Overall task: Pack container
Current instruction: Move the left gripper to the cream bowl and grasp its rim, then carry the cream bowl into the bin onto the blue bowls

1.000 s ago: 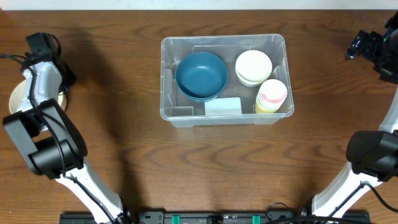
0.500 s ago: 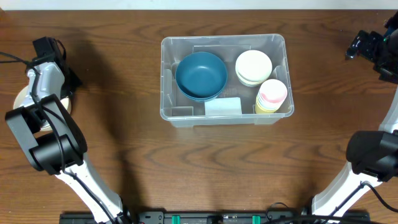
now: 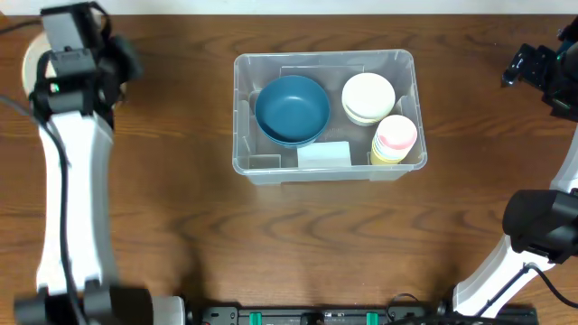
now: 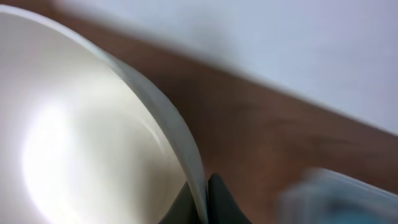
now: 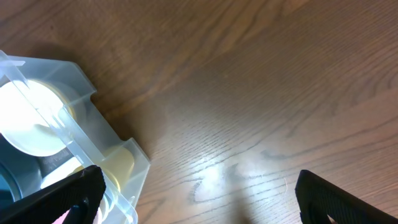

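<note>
The container (image 3: 408,65), a large clear bin, stands mid-table holding a blue bowl (image 3: 292,108), a stack of cream bowls (image 3: 368,97), pink and yellow cups (image 3: 395,137) and a pale label (image 3: 323,154). At the far back left my left gripper (image 3: 56,56) is shut on the rim of a cream bowl (image 3: 31,60). The left wrist view shows that bowl (image 4: 74,137) filling the left side, its rim pinched by the left gripper (image 4: 202,190). My right gripper (image 3: 533,68) hangs open at the far right; the right wrist view shows the right gripper (image 5: 199,190) over bare wood beside the container's corner (image 5: 81,81).
The brown wooden table (image 3: 181,226) surrounds the bin. A pale wall (image 4: 311,50) runs behind the table's back edge. Both arm bases (image 3: 542,226) rise from the front edge.
The left gripper closed on the cream bowl's rim and lifted it, moving from the left-middle toward the back left corner. The right arm has not moved.
</note>
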### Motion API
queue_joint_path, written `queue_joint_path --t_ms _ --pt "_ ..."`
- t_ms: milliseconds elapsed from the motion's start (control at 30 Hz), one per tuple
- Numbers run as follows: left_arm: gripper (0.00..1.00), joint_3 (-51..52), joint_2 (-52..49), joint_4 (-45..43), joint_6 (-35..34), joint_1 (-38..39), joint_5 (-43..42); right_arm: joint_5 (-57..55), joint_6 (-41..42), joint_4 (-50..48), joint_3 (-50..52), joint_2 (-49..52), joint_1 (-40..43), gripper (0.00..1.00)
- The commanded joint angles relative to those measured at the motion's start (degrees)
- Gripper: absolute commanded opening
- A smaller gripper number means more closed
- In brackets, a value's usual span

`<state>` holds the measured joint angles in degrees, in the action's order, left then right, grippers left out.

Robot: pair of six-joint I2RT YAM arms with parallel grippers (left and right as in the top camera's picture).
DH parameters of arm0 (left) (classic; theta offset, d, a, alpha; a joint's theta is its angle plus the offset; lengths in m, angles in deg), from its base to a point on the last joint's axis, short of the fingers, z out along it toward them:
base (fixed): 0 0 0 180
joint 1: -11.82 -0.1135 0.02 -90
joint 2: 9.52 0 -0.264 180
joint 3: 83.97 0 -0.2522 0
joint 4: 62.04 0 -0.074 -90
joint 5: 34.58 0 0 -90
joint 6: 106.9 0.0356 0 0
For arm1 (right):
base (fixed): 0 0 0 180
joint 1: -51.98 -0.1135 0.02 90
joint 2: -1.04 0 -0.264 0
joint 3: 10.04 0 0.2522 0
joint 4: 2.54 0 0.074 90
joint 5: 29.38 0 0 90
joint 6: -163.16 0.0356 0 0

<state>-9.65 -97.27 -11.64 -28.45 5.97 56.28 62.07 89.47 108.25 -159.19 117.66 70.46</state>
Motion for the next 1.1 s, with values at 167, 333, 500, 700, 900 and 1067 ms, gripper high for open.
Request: queue_joint_path --t_ms 167,333,500,700,900,1067 --pt "0.06 -0.4 4.5 0.6 19.1 22.8 -11.4 -0.6 0.8 0.1 -1.1 -1.4 0.1 0.99" --pt "0.06 -0.1 0.4 1.6 25.2 32.5 -11.3 -0.6 0.8 0.1 -1.1 -1.4 0.1 0.99" --pt "0.06 -0.1 -6.0 1.9 26.3 37.2 -11.3 -0.6 0.8 0.1 -1.1 -1.4 0.1 0.99" --pt "0.06 -0.1 -12.4 2.0 26.5 38.4 -11.3 -0.6 0.8 0.1 -1.1 -1.4 0.1 0.99" --pt "0.06 -0.1 -15.7 4.1 26.5 38.4 -11.4 -0.6 0.8 0.1 -1.1 -1.4 0.1 0.99" --pt "0.06 0.0 -16.3 4.3 26.5 38.4 -11.4 -0.6 0.8 0.1 -1.1 -1.4 0.1 0.99"
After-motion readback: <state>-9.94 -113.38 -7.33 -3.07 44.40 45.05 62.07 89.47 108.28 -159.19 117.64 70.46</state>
